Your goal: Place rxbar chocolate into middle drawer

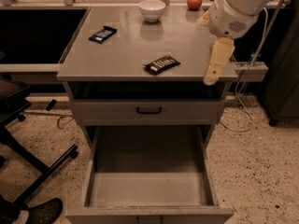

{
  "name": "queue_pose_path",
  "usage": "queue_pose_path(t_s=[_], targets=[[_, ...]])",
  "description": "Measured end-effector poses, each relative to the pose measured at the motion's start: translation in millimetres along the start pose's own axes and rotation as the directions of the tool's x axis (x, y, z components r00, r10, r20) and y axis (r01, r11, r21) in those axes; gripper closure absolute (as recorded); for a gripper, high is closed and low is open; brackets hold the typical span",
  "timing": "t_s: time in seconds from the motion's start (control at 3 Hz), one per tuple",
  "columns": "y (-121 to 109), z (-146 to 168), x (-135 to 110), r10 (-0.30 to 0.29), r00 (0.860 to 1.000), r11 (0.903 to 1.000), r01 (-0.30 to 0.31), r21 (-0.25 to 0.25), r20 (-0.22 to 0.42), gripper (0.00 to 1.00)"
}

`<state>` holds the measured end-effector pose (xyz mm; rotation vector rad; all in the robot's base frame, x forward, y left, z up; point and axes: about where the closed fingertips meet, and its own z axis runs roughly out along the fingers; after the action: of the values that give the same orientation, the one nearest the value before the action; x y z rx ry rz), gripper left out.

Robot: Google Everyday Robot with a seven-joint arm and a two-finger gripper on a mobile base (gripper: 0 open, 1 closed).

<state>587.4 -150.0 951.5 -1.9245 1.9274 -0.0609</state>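
The rxbar chocolate [162, 64], a flat black wrapper with white lettering, lies on the grey counter top [140, 45] near its front edge. The middle drawer [147, 190] is pulled open below, and its pale-grey floor is bare. My gripper [212, 76] hangs pointing down over the counter's front right corner, to the right of the bar and apart from it. It holds nothing that I can see.
A dark bar with a bluish-white label [103, 34] lies at the counter's left. A white bowl [153, 9] and a red apple [194, 1] stand at the back. A shut drawer with a black handle [149, 110] sits above the open one. Chair legs [42, 171] stand left; a cable [243, 106] hangs right.
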Motion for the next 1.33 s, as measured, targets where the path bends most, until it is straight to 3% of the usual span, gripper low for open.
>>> queue_pose_path(t_s=[0.67,1.33], targets=[[-81.3,45.1,-30.7,-0.140,0.989,0.9901,0.139,0.019,0.054,0.00],[-116.3,99.1,-42.9,-0.174,0.982,0.9839,0.177,-0.029,0.079,0.00]])
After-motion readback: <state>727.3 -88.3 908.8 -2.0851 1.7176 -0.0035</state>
